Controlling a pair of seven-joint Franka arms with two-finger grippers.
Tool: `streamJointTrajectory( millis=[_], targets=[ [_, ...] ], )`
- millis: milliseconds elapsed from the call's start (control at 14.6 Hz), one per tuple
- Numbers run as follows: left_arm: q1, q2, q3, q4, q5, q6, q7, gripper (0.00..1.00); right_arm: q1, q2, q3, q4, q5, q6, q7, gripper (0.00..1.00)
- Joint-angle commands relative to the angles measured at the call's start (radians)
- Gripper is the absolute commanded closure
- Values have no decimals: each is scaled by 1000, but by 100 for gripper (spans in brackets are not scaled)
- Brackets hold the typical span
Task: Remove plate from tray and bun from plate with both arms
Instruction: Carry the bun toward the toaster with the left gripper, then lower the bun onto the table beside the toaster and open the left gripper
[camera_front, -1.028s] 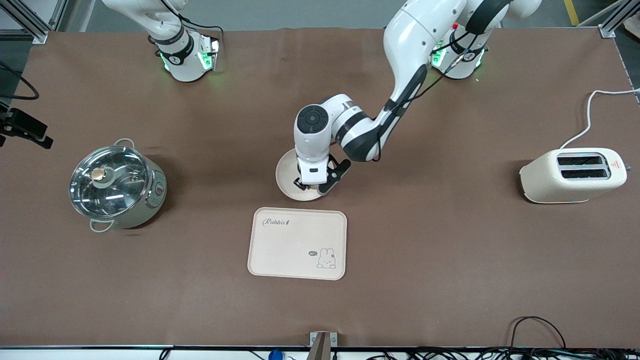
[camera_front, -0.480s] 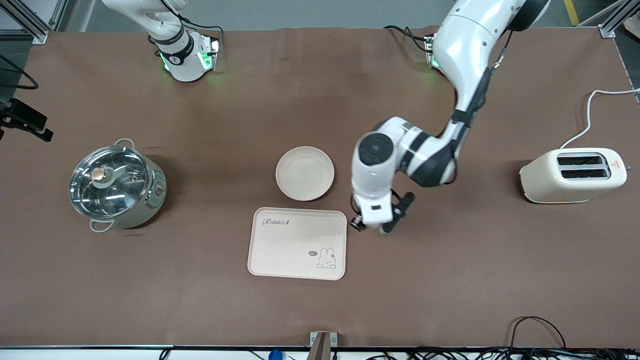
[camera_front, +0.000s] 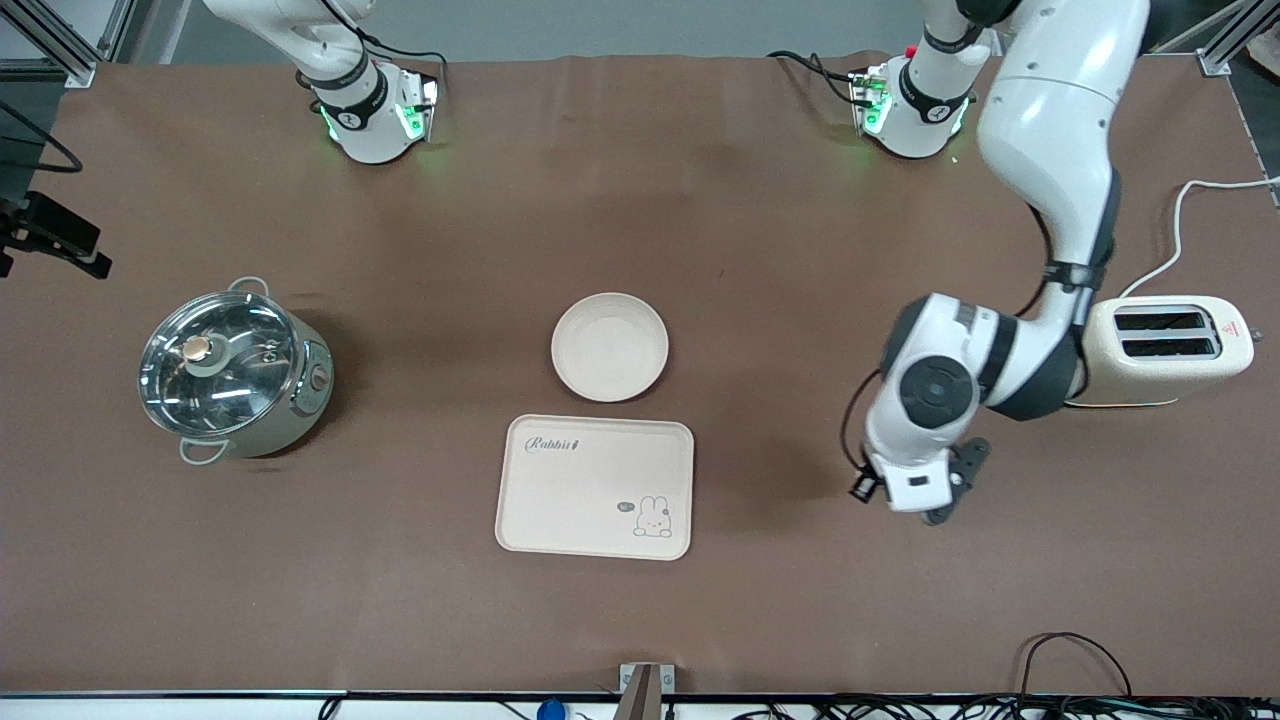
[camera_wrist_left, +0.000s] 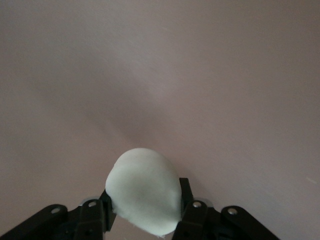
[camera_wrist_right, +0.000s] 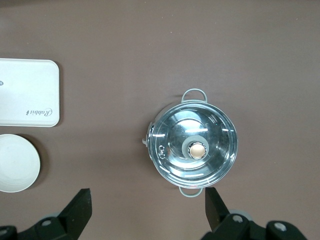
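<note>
Brown table w/ grey floor strip above, even light.

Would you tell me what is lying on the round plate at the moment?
Nothing: the plate shows only bare cream surface. The bun is in the left gripper, over bare table between tray and toaster.

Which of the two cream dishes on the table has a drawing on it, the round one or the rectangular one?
The rectangular tray: it carries a rabbit drawing and lettering. The round plate, just farther from the front camera, is plain.

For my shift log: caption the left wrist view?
Left gripper clamps the pale bun above bare brown table.
</note>
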Motion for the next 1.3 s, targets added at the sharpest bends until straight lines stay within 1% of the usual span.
streamJointTrajectory(
  millis=[0,137,206,274,411,617,685,823,1097,1234],
  targets=[
    [71,-6,-15,-53,11,8,93,47,4,-29,3,-9,-18,-12,-2,0],
    [99,27,-15,-50,-22,26,100,46,0,-27,0,-12,-16,-6,3,0],
    [105,40,-15,-52,-33,41,100,40,-1,-22,-1,-14,-15,-6,3,0],
    [103,50,-15,-52,-38,44,100,30,-1,-18,-2,-12,-15,-6,1,0],
    [105,54,-14,-52,-38,46,100,0,5,-16,0,-12,-10,-4,3,0],
    [103,41,-21,-46,-41,46,98,0,10,-15,2,-12,-10,2,4,0],
    [103,35,-34,-38,-46,46,92,0,8,-15,0,-12,-12,0,4,0],
    [105,2,-35,-1,-46,34,92,0,2,-13,2,-12,-12,2,4,0],
    [105,-70,-35,13,-37,34,106,0,3,-13,2,-12,-9,2,4,0],
    [105,-119,-32,30,-30,32,202,0,-1,-13,2,-9,-10,2,-5,0]
  ],
)
